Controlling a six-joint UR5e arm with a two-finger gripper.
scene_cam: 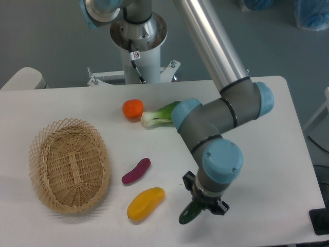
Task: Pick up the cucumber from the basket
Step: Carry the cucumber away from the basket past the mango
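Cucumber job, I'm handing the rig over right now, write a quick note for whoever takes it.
Gripper: shut on the cucumber, low over the table's front edge, right of the yellow vegetable.
Basket: at the left of the table, nothing in it.
Done: cucumber is out of the basket and in the grip.
Left: nothing for the pick itself; just keep the hold. Whether the cucumber touches the table cannot be told.

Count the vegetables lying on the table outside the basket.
4: tomato and bok choy at the back, eggplant and yellow mango in front. The arm may hide more.
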